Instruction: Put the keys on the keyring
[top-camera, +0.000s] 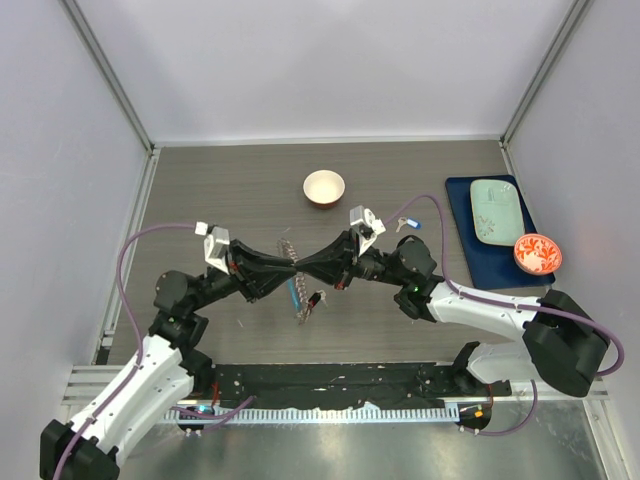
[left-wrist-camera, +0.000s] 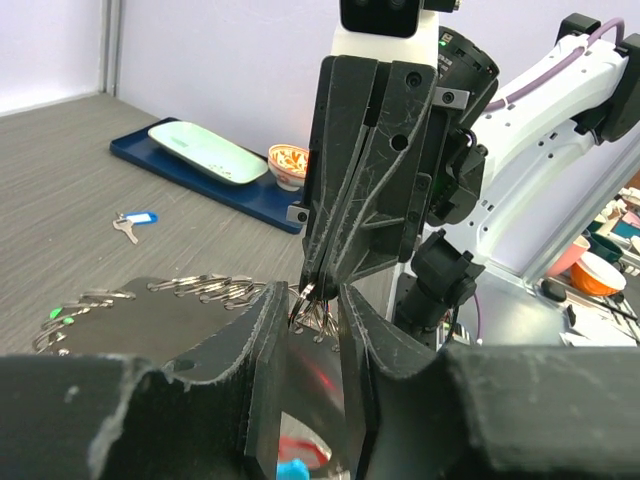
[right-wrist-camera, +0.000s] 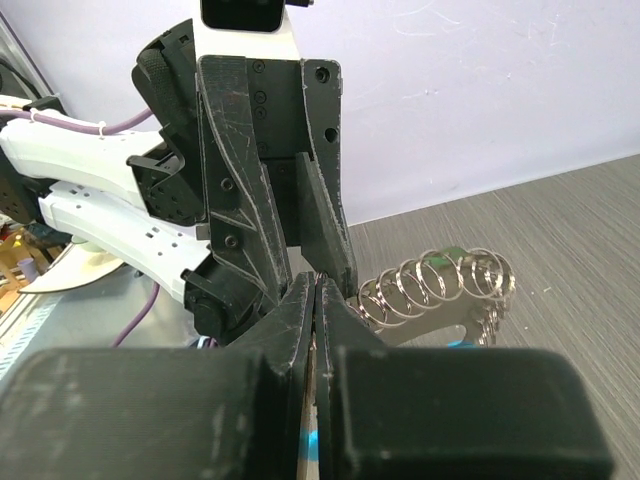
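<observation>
Where left pincer (top-camera: 286, 266) meets right pincer (top-camera: 306, 265), keyring (top-camera: 293, 292) half-hidden | left hold unclear

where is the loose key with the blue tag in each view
top external: blue-tagged key right of centre, just left of the navy mat.
left wrist: left middle, in front of that mat.
right wrist: not in it.
Shared landmark: the coil of silver rings.

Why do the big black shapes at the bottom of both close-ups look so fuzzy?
Left wrist view: the black fingers of the left gripper sit too near the lens, so they blur; right wrist view: same for the right gripper; top view: sharp, evenly lit, soft shadows.
</observation>
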